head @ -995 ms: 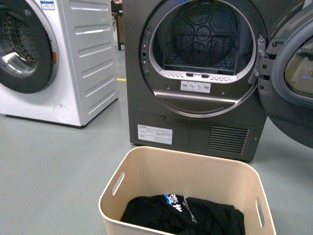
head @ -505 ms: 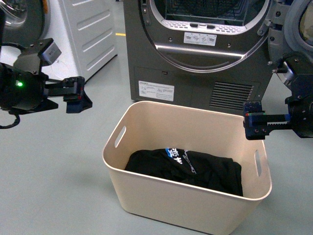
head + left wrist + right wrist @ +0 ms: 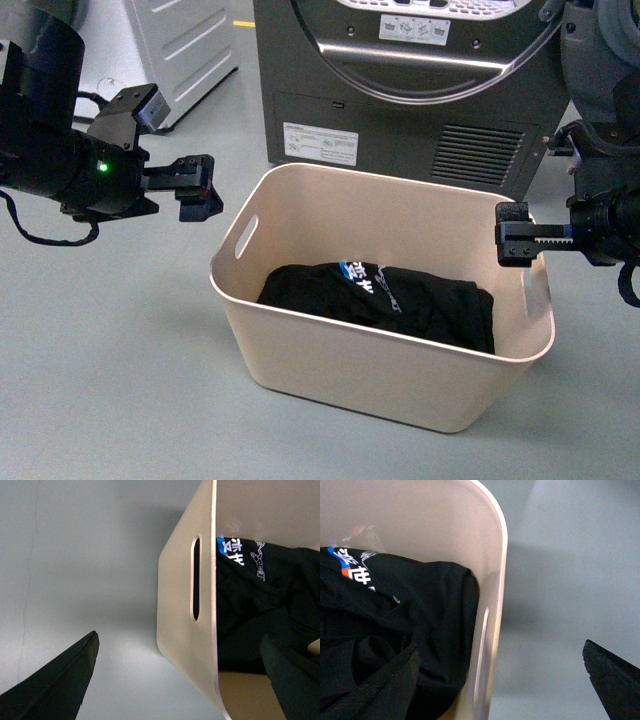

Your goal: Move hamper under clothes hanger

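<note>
Hamper [image 3: 380,350], with dark clothes [image 3: 400,305] inside, sits on the floor before the dryer [image 3: 400,110]. The left pincer [image 3: 203,188] and right pincer [image 3: 513,236] have moved in to its short ends, both wide, gripping nothing yet.

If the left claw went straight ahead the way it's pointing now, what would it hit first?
Probably the hamper's short end wall by the slot handle; the wrist view shows that rim between the open left claw's fingers. Depth is unclear.

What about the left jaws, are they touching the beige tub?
Apart. Left wrist view: the left gripper straddles the hamper wall, open, gaps visible both sides.
</note>
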`<control>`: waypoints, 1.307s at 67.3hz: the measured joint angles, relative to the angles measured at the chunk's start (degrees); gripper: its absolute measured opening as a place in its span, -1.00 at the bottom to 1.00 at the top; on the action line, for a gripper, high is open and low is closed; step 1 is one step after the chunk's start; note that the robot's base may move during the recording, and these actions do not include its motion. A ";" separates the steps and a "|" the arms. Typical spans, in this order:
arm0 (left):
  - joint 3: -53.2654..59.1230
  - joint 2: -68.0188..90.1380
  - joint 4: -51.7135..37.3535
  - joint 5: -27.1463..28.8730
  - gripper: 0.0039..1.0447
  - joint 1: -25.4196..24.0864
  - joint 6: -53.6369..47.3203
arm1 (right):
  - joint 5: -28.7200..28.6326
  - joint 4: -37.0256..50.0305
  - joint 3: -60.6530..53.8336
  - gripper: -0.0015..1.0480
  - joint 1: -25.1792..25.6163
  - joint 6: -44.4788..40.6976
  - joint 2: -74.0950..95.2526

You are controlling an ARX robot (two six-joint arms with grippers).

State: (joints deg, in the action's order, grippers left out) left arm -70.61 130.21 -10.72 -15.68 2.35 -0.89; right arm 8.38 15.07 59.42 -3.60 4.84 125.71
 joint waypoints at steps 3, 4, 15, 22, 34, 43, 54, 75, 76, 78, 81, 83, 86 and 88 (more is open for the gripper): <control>-0.61 0.79 0.11 -0.07 0.88 0.02 0.00 | 0.13 -0.20 0.44 0.85 0.31 0.04 0.68; -0.76 1.03 0.15 -0.13 0.88 0.02 0.00 | 0.15 -0.26 0.52 0.85 0.39 0.04 0.85; -3.43 3.89 1.11 -0.26 0.88 0.17 -0.20 | 0.42 -1.25 1.68 0.85 1.11 0.09 3.34; -4.96 5.64 1.68 0.17 0.88 0.42 -0.50 | 0.39 -1.79 2.03 0.85 1.05 0.20 4.57; -7.80 8.48 3.54 1.14 0.88 1.66 -1.73 | 0.87 -3.96 4.39 0.85 -0.11 0.61 6.99; -10.36 9.44 5.01 2.05 0.88 2.62 -2.08 | 1.40 -5.22 6.16 0.85 -1.16 0.70 8.11; -13.75 10.88 7.50 4.57 0.88 3.43 -2.16 | 2.16 -6.34 8.28 0.85 -2.36 0.70 8.94; -18.47 13.09 10.56 7.02 0.88 5.68 -0.17 | 3.21 -7.56 10.67 0.85 -3.91 0.66 10.32; -18.64 13.11 10.75 7.08 0.88 5.79 -0.11 | 3.26 -7.58 10.69 0.85 -3.96 0.66 10.34; -19.15 13.16 11.13 7.50 0.88 6.21 0.02 | 3.37 -7.61 10.71 0.85 -4.00 0.66 10.43; -20.15 13.33 11.82 8.07 0.88 6.91 0.48 | 3.52 -7.61 10.71 0.85 -4.04 0.66 10.51; -20.61 13.42 12.04 8.31 0.88 7.17 0.61 | 3.54 -7.61 10.71 0.85 -4.04 0.63 10.51; -21.53 13.60 12.66 8.72 0.88 7.67 0.90 | 3.56 -7.61 10.71 0.85 -4.04 0.66 10.51; -22.16 13.75 13.11 9.16 0.88 8.07 1.07 | 3.58 -7.58 10.71 0.85 -4.04 0.63 10.51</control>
State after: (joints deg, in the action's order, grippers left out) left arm -92.77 143.96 2.39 -6.52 10.41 0.19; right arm 11.97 7.49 70.13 -7.64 5.48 136.22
